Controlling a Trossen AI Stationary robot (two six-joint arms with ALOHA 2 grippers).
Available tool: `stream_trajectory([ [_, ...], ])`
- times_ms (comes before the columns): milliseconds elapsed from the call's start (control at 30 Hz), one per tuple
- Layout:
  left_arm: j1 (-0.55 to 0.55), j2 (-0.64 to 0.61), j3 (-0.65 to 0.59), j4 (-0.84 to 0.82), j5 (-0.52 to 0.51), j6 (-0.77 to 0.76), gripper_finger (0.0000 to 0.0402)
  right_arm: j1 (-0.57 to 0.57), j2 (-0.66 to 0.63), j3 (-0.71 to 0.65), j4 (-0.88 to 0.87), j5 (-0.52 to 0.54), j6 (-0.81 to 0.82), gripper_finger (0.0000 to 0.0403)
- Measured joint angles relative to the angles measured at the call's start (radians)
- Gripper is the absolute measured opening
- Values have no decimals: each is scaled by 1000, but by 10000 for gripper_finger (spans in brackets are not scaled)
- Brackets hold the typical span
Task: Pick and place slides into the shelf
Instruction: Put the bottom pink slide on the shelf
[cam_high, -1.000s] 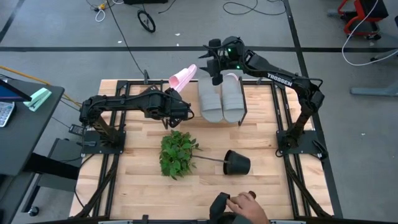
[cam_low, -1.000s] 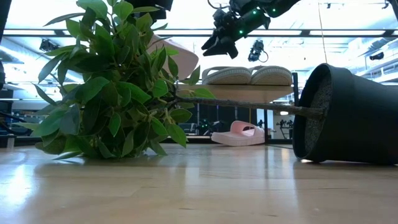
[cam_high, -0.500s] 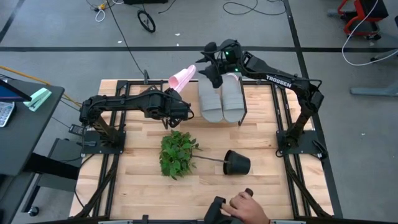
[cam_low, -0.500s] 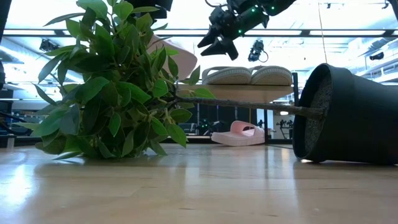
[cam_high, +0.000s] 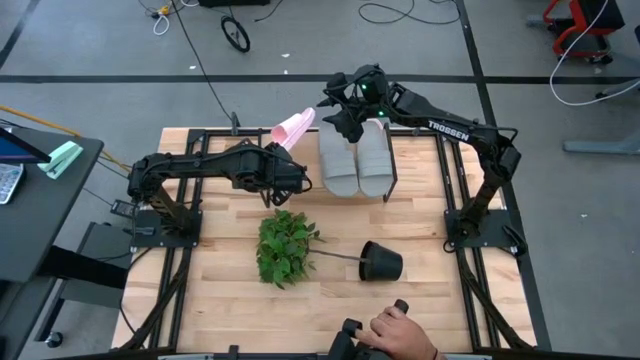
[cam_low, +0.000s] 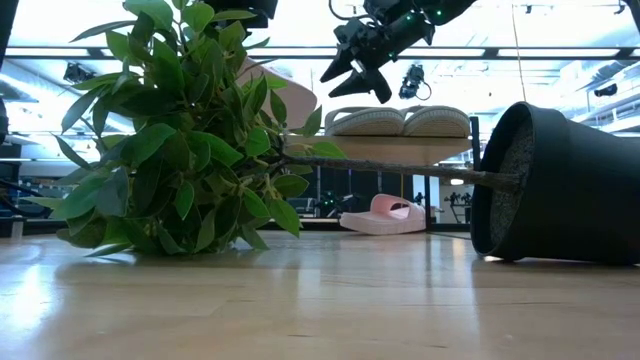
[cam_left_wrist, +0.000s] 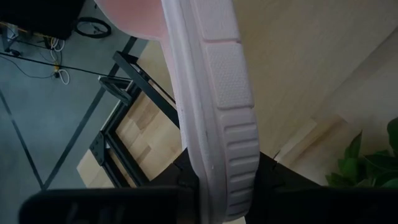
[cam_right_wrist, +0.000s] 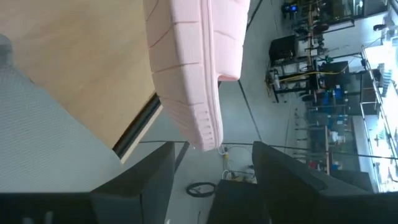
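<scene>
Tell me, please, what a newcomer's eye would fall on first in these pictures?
Probably the pale pink slide held up in the air by the left gripper beside the shelf, with the right gripper hovering open-fingered close to it. Next, the black plant pot tipped on its side on the table, its leafy plant spilled out flat.

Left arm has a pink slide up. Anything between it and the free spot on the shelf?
No. The right gripper, fingers open, hovers beside the held pink slide, above the two grey slides. The left gripper grips that slide.
</scene>
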Motion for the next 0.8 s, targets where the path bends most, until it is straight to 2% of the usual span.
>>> stream_trajectory([
  [800,0,0,0,0,1,28,69,3,10,0,-4,-65,-63,220],
])
